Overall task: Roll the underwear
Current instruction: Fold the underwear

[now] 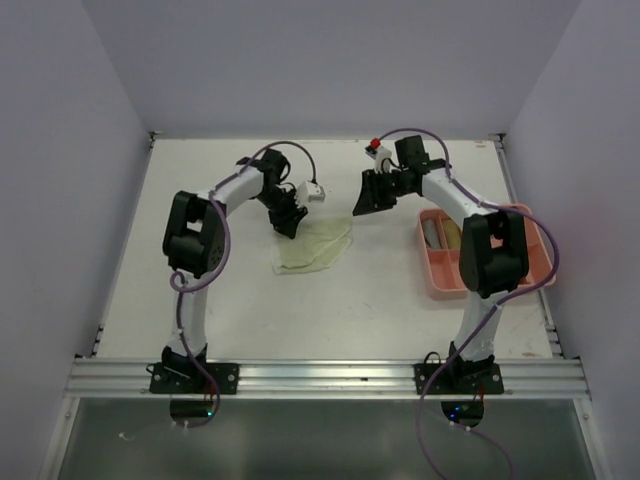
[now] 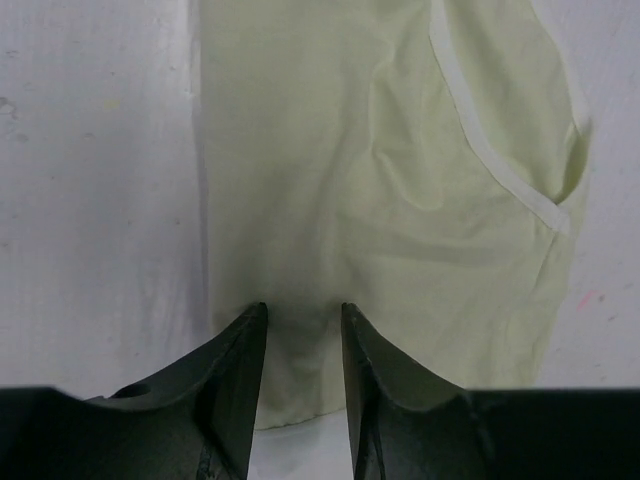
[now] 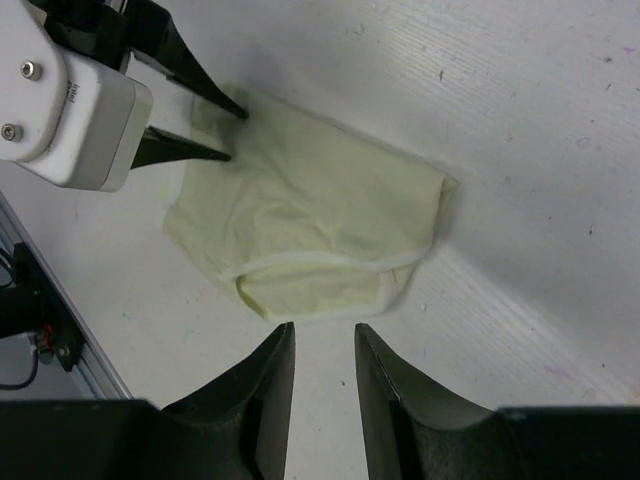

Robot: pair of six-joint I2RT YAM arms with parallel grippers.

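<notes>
One pale yellow-green underwear lies folded over on the white table, with its white-trimmed leg openings showing. My left gripper is open at its far left edge. In the left wrist view the gripper has its fingertips down over the cloth near the hem, with nothing pinched. My right gripper is open and empty, above the table just beyond the garment's far right side. In the right wrist view the gripper sits short of the underwear. The left gripper shows there too.
A salmon-pink tray stands at the right, partly behind my right arm. It holds a grey roll and a paler roll. White walls close the table on three sides, and a metal rail runs along the near edge.
</notes>
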